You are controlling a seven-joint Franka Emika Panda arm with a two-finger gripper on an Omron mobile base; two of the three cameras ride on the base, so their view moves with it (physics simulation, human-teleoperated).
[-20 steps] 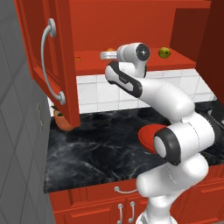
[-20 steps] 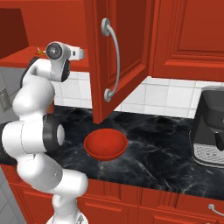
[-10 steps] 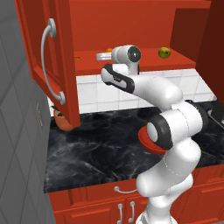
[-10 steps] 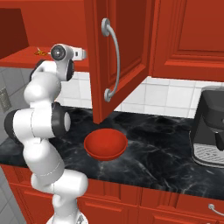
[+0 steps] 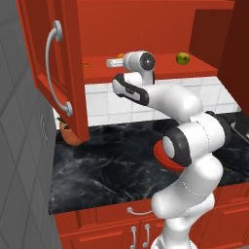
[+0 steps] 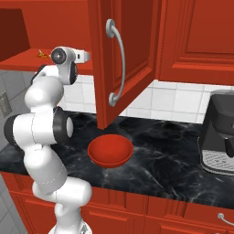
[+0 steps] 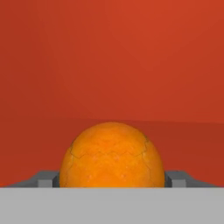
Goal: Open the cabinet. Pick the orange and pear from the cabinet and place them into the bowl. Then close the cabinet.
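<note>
honestly the arm [image 5: 189, 146] is a clean looking thing. glossy white rounded shells all the way up, fat and bulbous like stacked capsules, with dark grey, almost black, rings at the joints. the end cap near the top has a round dark disc with a lighter centre. the gripper [image 5: 113, 62] is a small pale block, its finger tips [image 7: 43, 179] dull grey.

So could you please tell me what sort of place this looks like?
A rendered kitchen, it seems: red wall cabinet over a black marble counter, white tiled backsplash, and a coffee machine.
</note>
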